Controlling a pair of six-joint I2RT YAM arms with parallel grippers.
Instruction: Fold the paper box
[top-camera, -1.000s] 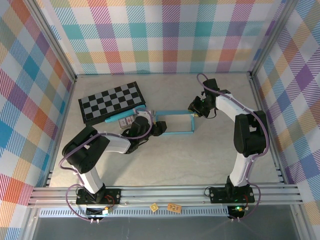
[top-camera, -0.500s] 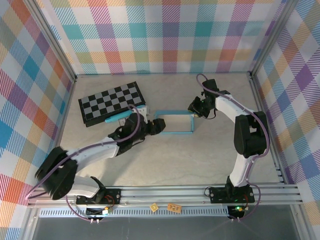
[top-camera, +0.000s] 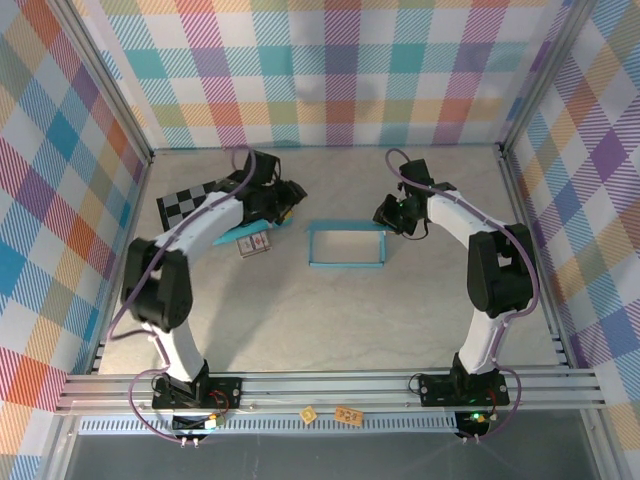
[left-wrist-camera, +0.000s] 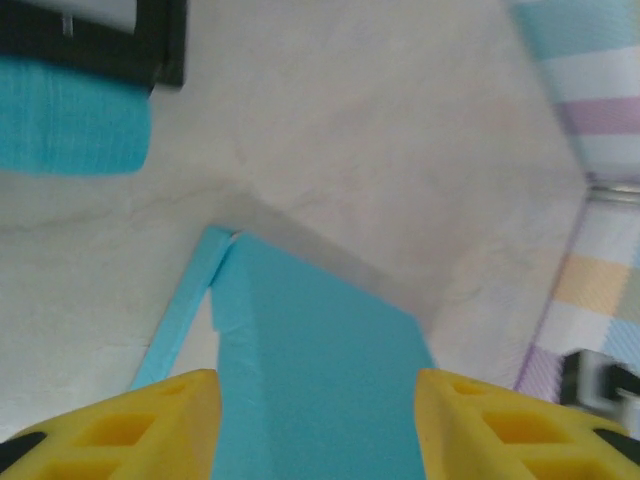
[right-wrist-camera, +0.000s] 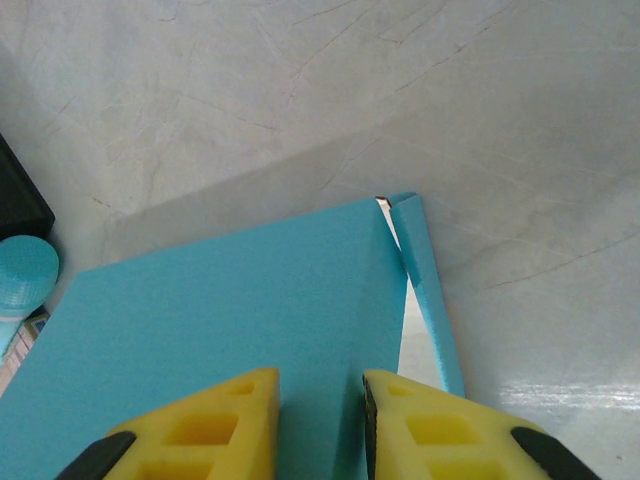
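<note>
From above, the paper box sits near the middle of the counter as a shallow rectangle, with turquoise walls raised around a whitish floor. The left claw hangs over the near corner of the checkered board, apart from the box. A small patterned card lies left of the box on the counter. The right claw is at the box's far right corner.

The left wrist camera gives the finger spacing, which the overhead view is too small to show. The left claw has its yellow fingers spread wide and grips nothing. A turquoise panel of the box shows in the gap between them. At that panel's corner a narrow side strip splits away, with a pale sliver between the two.

At the right wrist, the claw has its fingers drawn close, leaving a slim gap. The box's blue panel lies across that gap (the panel runs out of frame below the tips). Whether the fingers pinch it I cannot tell. A slit at the panel's upper corner parts it from a thin side wall.
</note>
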